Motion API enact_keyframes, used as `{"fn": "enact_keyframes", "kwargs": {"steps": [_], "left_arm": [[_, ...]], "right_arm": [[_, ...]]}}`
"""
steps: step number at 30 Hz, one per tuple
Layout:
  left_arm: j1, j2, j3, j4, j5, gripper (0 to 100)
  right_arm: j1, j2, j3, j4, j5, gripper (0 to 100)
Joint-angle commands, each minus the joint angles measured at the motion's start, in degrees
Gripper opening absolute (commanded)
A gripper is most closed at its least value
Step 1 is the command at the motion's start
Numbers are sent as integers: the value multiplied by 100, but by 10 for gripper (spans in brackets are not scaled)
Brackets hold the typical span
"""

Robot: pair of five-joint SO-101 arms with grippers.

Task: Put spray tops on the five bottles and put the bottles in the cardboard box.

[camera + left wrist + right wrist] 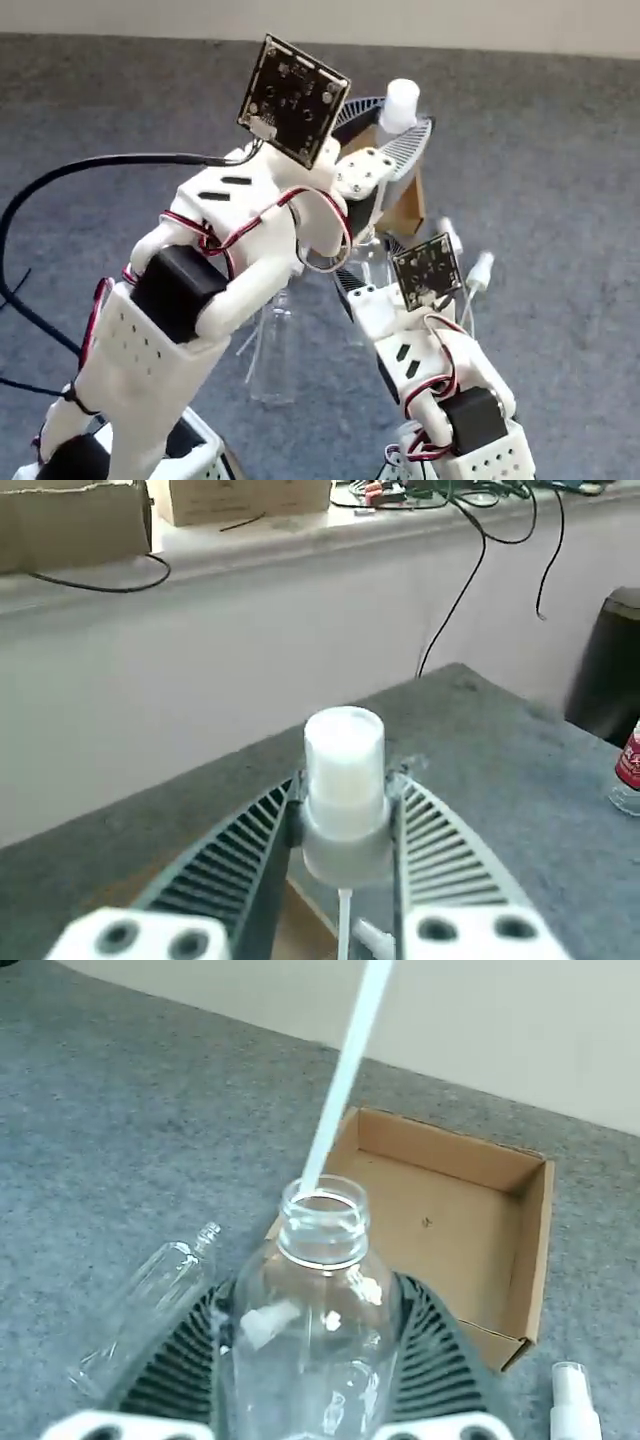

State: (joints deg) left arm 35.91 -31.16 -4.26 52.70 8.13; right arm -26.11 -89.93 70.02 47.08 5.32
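Currently the left gripper [345, 802] is clamped on a white spray top [345, 780], one finger on each side of its collar, and holds it raised above the table [560, 150], cap up. The dip tube [345, 1080] hangs down from the top. The right gripper [312, 1298] is closed around a clear bottle [312, 1345] and holds it upright with the open neck facing up, just in front of the cardboard box [440, 1210], which lies open and contains no bottles. The controlling relation is vertical: the spray top is above the bottle, and the lower end of the dip tube meets the bottle mouth, apparently just inside the rim. In the right wrist view the tube runs at a slant to the bottle's long axis, not in line with it. By judgement, the left arm must therefore bring the top over the neck and straighten the tube while lowering, and the right arm must keep the bottle fixed; a slanted descent could bend the tube against the rim. A second bottle [150, 1305] lies on its side beside the right gripper. A loose spray top [572, 1405] rests on the table near the box corner.
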Motion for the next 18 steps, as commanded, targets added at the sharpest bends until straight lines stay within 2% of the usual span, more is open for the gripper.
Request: {"fn": "enact_keyframes", "kwargs": {"steps": [1,7,14,18], "left_arm": [[75,-31,242,-185,44,52],[75,-40,787,-580,44,52],[75,-242,1112,-360,53,52],[75,-734,1657,-211,44,52]], "right_arm": [[-48,-48,-57,-110,-44,4],[-48,-48,-57,-110,-44,4],[-31,-48,-48,-127,9,4],[-31,-48,-40,-92,738,5]]}}
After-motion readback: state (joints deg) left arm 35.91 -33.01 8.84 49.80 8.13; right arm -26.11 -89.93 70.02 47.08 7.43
